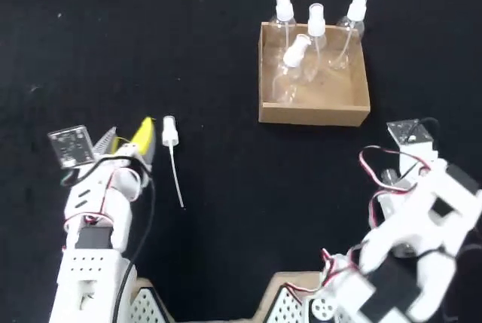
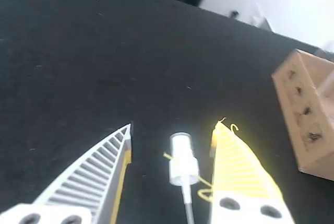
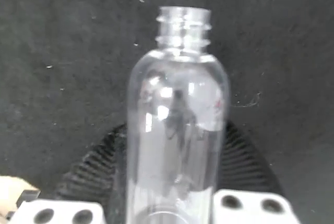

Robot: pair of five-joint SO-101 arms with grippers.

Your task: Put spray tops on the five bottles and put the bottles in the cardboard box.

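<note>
A: Near left of the table (image 1: 226, 59), the left gripper (image 1: 129, 129) is spread wide open, white finger one side, yellow finger the other, nothing held.
B: And the spray top (image 1: 170, 133) lies flat on the black table just beside that yellow finger, its thin tube trailing toward the near edge.
A: From that arm's wrist camera, the spray top shows between the two parted fingers, down on the table. Touching either one? Can't tell.
B: Over to the near right now: the right gripper (image 3: 175, 148) is clamped on a bare bottle (image 3: 177, 88), clear plastic, threaded neck open, no top on it.
A: Black ribbed fingers hug both sides of its body, and the neck points away from the wrist, dark table behind it.
B: Up to the box (image 1: 312, 114), brown cardboard, far right of the table, well apart from both arms.
A: Three standing bottles (image 1: 316, 25) line its far wall, each wearing a white top.
B: And a leaning bottle (image 1: 292, 63) in front of them, top on, tilted, its base down near the box's left wall.
A: The left wrist camera catches a corner of that box too, off past the yellow finger.
</note>
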